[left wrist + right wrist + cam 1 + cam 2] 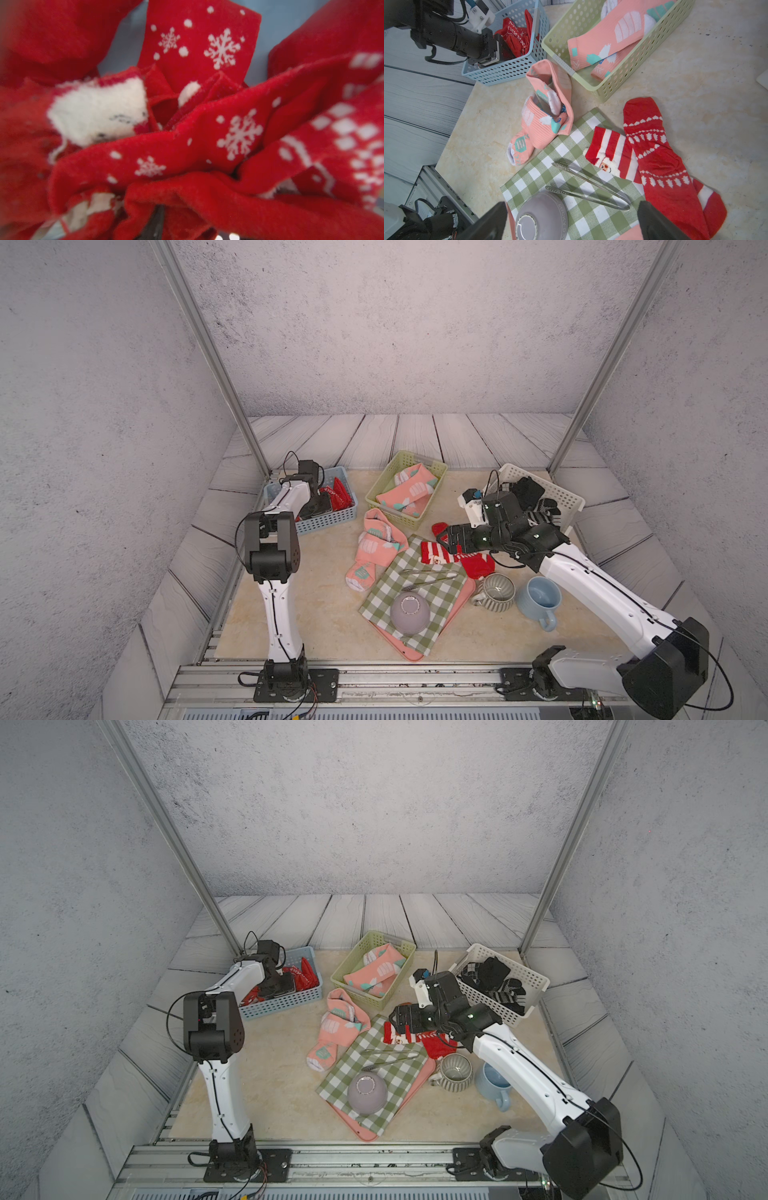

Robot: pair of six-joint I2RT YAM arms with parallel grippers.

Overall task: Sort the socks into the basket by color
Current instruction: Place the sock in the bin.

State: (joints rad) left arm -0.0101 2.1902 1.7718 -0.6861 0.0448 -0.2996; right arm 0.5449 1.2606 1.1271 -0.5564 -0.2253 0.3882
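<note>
Left gripper [504,48] is down in the blue basket [500,74], buried among red socks [197,135]; jaws parted or not, I can't tell. Right gripper [446,537] hangs wide open and empty over two loose red socks [654,162] (the striped one partly on the checked cloth [571,145]). Loose pink socks [546,124] lie beside the green basket [623,83]. Black socks [494,977] fill the white basket [536,979].

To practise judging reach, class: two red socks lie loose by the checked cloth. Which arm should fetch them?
Probably the right: the open right gripper hovers above the red socks; the left gripper is down in the blue basket.
</note>
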